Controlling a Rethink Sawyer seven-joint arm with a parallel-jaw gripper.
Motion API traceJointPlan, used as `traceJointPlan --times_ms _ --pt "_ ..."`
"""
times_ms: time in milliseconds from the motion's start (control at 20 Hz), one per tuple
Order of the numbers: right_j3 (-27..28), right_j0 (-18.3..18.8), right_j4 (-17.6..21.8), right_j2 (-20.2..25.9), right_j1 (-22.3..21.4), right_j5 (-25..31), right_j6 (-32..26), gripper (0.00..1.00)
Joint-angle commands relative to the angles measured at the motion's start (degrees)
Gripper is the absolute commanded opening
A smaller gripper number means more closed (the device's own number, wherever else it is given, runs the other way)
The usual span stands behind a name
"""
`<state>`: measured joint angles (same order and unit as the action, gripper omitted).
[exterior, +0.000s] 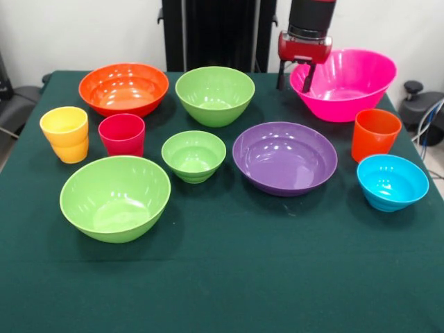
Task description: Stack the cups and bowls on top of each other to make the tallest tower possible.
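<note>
The gripper (295,78) has its fingers apart on either side of the tilting hot pink bowl's rim; once it is gripped, carrying it slowly and level should keep it from slipping.

The robot arm (311,15) is a round black tube with a shiny dark red band. Below it sits a bright red block, and two thin black fingers (306,78) poke out underneath

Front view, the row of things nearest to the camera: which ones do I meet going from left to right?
Large green bowl → small green bowl → purple bowl → blue bowl.
</note>
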<state>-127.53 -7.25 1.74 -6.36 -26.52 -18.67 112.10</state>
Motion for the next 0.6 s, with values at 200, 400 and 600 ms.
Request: traceJointPlan --times_ms 200,400,600 --pt "4.9 -0.5 -1.7 4.0 0.1 1.8 8.7 1.0" --pt "5.0 -0.6 -1.8 4.1 0.0 1.8 8.7 1.0" --pt "5.0 -0.9 -2.1 4.1 0.1 1.7 8.9 1.0"
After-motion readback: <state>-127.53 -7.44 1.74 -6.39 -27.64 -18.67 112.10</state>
